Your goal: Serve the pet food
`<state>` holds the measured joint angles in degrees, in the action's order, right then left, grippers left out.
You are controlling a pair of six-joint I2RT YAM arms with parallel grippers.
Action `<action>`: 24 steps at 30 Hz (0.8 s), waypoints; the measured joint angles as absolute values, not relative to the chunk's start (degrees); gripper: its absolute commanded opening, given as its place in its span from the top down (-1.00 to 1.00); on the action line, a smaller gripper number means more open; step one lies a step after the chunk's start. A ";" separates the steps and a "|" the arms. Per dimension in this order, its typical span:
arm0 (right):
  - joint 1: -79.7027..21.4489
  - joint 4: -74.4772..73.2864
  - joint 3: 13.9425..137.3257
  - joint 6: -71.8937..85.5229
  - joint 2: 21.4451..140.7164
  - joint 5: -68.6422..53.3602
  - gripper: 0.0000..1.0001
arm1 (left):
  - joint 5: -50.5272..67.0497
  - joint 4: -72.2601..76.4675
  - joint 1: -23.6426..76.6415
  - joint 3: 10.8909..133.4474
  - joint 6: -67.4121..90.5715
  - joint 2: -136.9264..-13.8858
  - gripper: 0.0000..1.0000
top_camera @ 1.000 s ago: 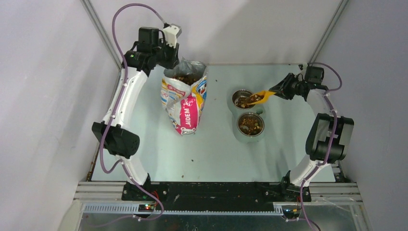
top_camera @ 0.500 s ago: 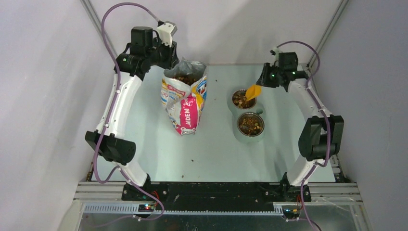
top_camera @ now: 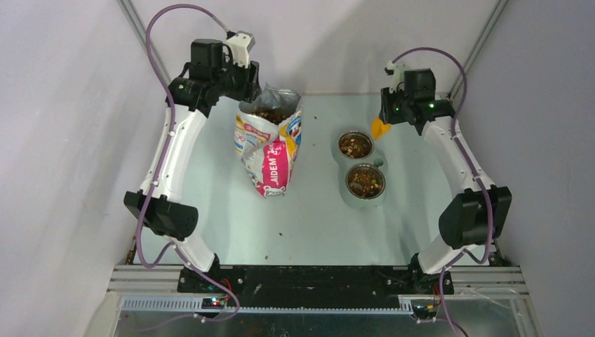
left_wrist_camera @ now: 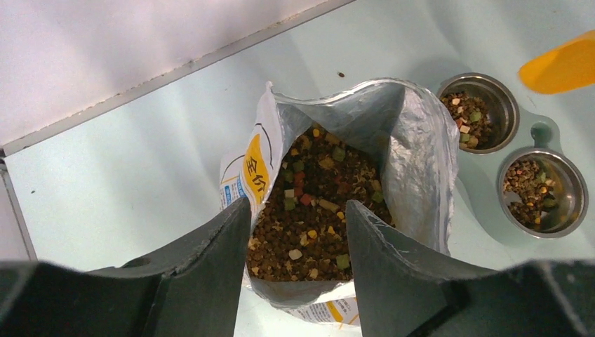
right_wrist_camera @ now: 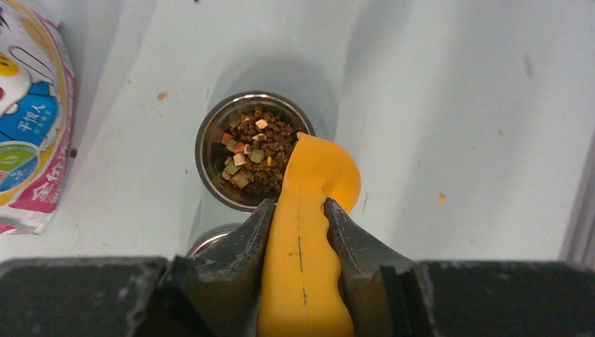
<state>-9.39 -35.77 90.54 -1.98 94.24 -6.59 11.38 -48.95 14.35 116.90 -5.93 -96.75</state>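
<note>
Pet food fills the open printed bag (top_camera: 270,151); its brown heap (left_wrist_camera: 316,210) shows in the left wrist view. More pet food lies in the far steel bowl (top_camera: 356,145) and in the near bowl (top_camera: 365,181). My left gripper (left_wrist_camera: 298,217) hangs open over the bag's near rim, which runs between the fingers. My right gripper (right_wrist_camera: 300,205) is shut on the handle of the yellow scoop (right_wrist_camera: 319,168). The scoop's head hangs just right of the far bowl (right_wrist_camera: 210,130), its back facing the wrist camera.
The two bowls sit in one pale double dish (top_camera: 379,163) right of centre. A few stray pellets (top_camera: 279,232) lie on the table in front of the bag. Grey walls and metal frame posts close in the back and sides.
The right arm tipped the scoop over the far bowl, then drew it up and back to the right. The left gripper's jaws spread wider at the bag's rim.
</note>
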 measured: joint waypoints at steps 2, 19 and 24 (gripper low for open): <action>-8.67 -36.34 91.26 -2.28 92.40 -7.07 1.00 | 10.79 -49.50 14.35 117.71 -5.93 -97.54 -0.19; -11.84 -37.17 100.90 -0.60 89.45 -16.86 1.00 | 6.61 -54.39 14.35 125.38 -8.10 -111.77 0.12; -16.47 -36.10 108.84 -0.12 91.57 -19.33 1.00 | 2.74 -54.54 14.24 125.36 -7.97 -111.87 0.50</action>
